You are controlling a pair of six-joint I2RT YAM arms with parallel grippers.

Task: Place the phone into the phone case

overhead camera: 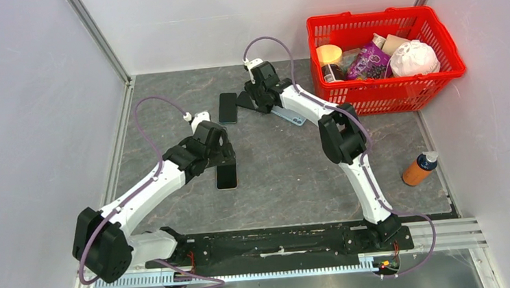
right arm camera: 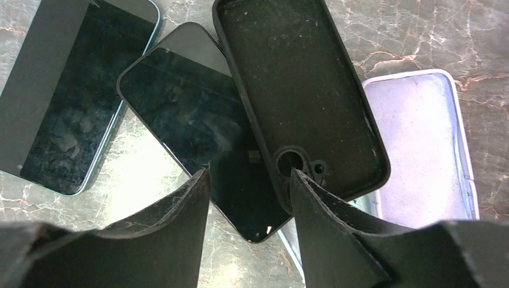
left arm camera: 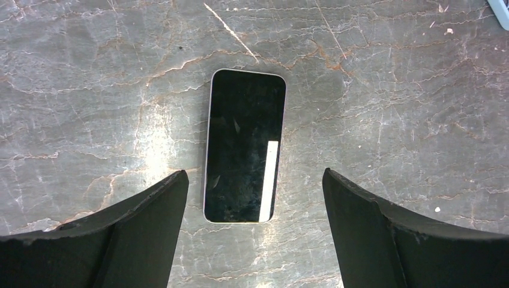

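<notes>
the left gripper (left arm camera: 253, 175) hangs over a white-rimmed phone (left arm camera: 245, 146) that lies flat and screen up on the table (overhead camera: 289, 176), near the middle and well apart from the other phones. its jaws are spread wide, one on each side of the phone's lower half, and touch nothing.

the right gripper (right arm camera: 249, 177) is at the far side of the table, just beside a red basket (overhead camera: 380, 16), over a loose pile. a black case (right arm camera: 300, 102) lies there hollow side up, its camera hole nearest the gripper. it overlaps a dark phone (right arm camera: 192, 126) on one side and a lilac case (right arm camera: 420, 156) on the other. a teal-rimmed phone (right arm camera: 66, 108) lies beside the dark phone.

the right jaws are about half spread. one finger (right arm camera: 336, 234) sits at the black case's rim by the camera hole, and the dark phone's end shows in the gap. whether they pinch anything cannot be told.

an orange bottle (overhead camera: 419, 169) stands near the table's right edge.
</notes>
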